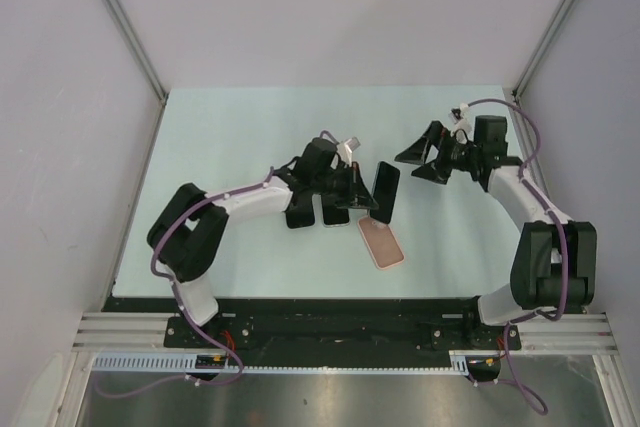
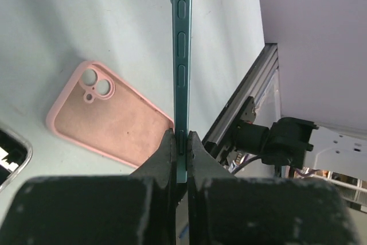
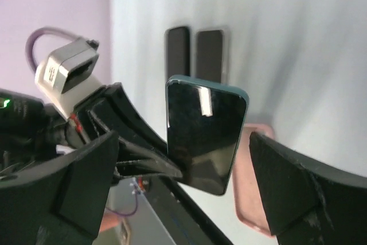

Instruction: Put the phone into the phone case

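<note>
Standing on edge above the pale worktop (image 1: pixel 230 137), the phone (image 2: pixel 182 55) is held clear of the surface near the middle of the scene, at the far end of the phone case (image 2: pixel 109 121). A teal frame with three side buttons is seen along its edge, and a glossy black screen (a light is reflected in it) is turned towards the right arm. One end of it is pinched by the left gripper (image 2: pixel 182 142), whose jaws are closed narrowly on its two faces. The phone case, pink with a raised rim and round camera cut-outs, is laid flat with its hollow upward; only its own pink lining is seen inside. The right gripper (image 1: pixel 418 165) is held to the right of the phone and apart from it, its jaws spread wide. Two dark slabs (image 3: pixel 178 53) are laid flat on the worktop, left of the case.
</note>
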Motion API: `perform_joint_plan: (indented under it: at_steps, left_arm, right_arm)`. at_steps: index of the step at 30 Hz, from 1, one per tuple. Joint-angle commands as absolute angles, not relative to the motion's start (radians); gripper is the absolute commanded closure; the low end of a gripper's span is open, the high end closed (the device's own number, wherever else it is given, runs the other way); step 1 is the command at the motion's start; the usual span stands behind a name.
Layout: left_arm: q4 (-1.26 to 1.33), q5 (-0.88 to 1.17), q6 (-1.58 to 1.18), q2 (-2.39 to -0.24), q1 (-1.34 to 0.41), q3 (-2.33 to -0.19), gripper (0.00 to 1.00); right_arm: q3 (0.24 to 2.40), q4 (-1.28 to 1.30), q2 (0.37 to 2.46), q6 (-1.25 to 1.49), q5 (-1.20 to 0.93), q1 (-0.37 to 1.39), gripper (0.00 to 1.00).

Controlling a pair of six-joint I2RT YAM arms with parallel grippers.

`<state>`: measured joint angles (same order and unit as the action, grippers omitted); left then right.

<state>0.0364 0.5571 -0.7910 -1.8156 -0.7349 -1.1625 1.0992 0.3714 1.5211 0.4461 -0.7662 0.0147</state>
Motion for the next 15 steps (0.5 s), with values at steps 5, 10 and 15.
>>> perform_joint_plan:
  at_steps: [5, 10, 15]
  left_arm:
    - [0.289, 0.583, -0.932, -1.595, -0.693, -0.997, 1.0]
    - [0.377, 0.572, -0.999, -1.536, -0.689, -0.937, 1.0]
    - [0.429, 0.558, -1.035, -1.493, -0.68, -0.907, 1.0]
  right_arm:
    - [0.756, -0.669, 1.528, 0.993, -1.14, -0.018, 0.0]
    - [0.756, -0.568, 1.529, 0.879, -1.131, 0.052, 0.22]
    - [0.756, -0.552, 1.532, 0.848, -1.143, 0.095, 0.36]
